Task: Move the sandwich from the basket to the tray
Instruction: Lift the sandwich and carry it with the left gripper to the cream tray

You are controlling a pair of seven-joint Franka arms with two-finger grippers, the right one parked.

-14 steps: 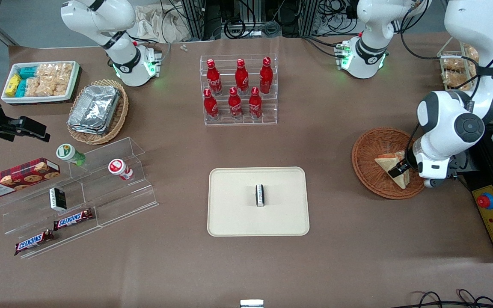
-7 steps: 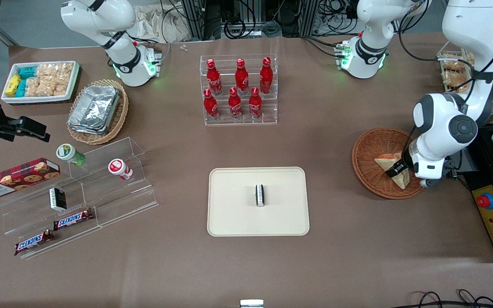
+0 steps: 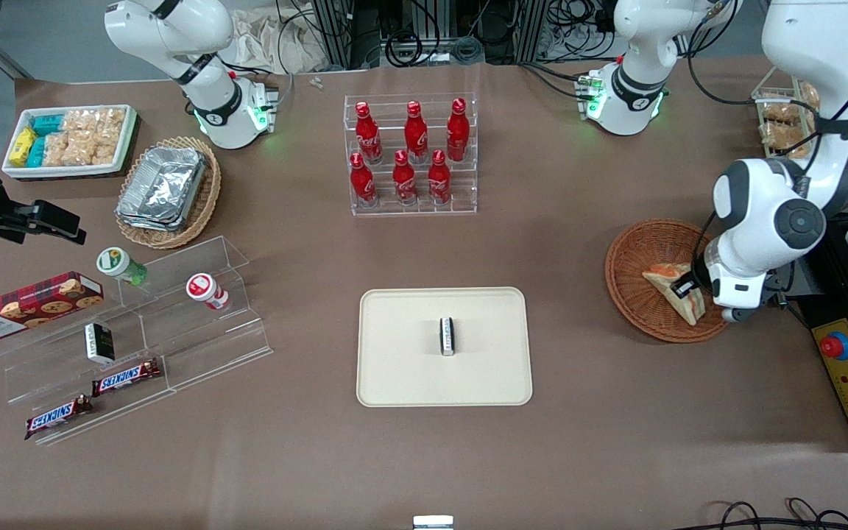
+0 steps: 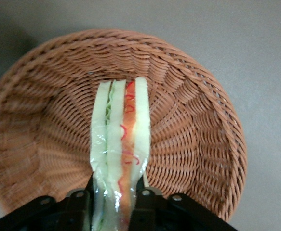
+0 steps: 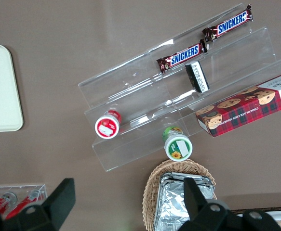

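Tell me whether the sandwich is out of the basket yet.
Not yet. The sandwich is over the basket, inside its rim, with the gripper shut on its end; whether it touches the weave cannot be told.

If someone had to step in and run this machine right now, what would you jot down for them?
Gripper: shut on the sandwich, inside the round wicker basket.
Sandwich: held on edge, not yet out of the basket.
Tray: toward the table's middle, holding only a small dark packet.
Done: the grasp.
Left: lift the sandwich, carry it to the tray, set it on a bare part, release.
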